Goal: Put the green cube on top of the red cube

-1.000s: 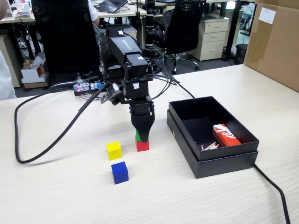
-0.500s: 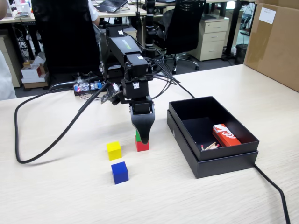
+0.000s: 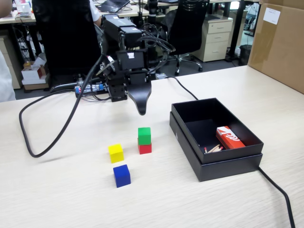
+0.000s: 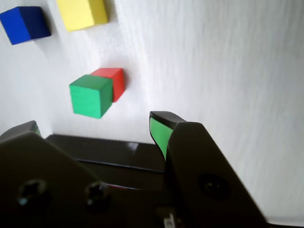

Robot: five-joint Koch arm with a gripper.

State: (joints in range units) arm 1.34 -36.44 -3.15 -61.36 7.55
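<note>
The green cube (image 3: 144, 135) sits on top of the red cube (image 3: 145, 148) in the middle of the table, roughly squared up with it. In the wrist view the green cube (image 4: 90, 95) covers most of the red cube (image 4: 117, 81). My gripper (image 3: 141, 112) hangs above and slightly behind the stack, clear of it. In the wrist view the gripper (image 4: 95, 124) is open, its green-lined jaws wide apart with nothing between them.
A yellow cube (image 3: 116, 153) and a blue cube (image 3: 121, 175) lie left of the stack. An open black box (image 3: 223, 164) holding a red-and-white packet (image 3: 229, 137) stands to the right. Black cables (image 3: 28, 142) loop at the left; a cardboard box (image 3: 280, 42) stands far right.
The gripper has let go of the green cube and risen up and back from the stack. The green cube stays on the red cube.
</note>
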